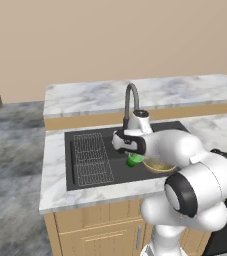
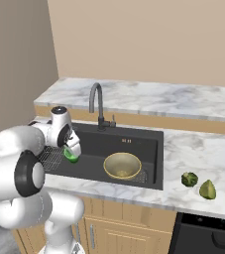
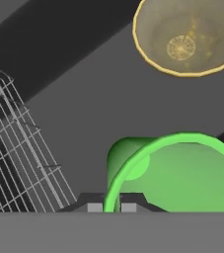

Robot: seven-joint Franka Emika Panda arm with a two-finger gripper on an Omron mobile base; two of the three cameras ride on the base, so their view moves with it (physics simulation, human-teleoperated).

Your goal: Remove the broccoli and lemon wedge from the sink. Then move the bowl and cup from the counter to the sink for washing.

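Observation:
My gripper (image 2: 73,154) is shut on the rim of the bright green cup (image 3: 175,173), holding it over the black sink (image 2: 134,136). That cup (image 1: 133,160) hangs just under the hand, between the wire rack and the bowl. The tan-yellow bowl (image 2: 122,165) sits inside the basin, right of the cup; it appears at the top of the hand view (image 3: 187,37). On the white marble counter (image 2: 193,149) right of the sink lie the dark green broccoli (image 2: 189,179) and the yellow-green lemon wedge (image 2: 207,189). The fingertips (image 3: 96,206) pinch the cup's wall.
A wire grid rack (image 1: 92,156) covers the sink's left part. The dark curved faucet (image 2: 98,101) rises behind the basin. A raised marble ledge (image 1: 150,92) runs along the back. A dark appliance front (image 2: 208,233) sits below the counter at the right.

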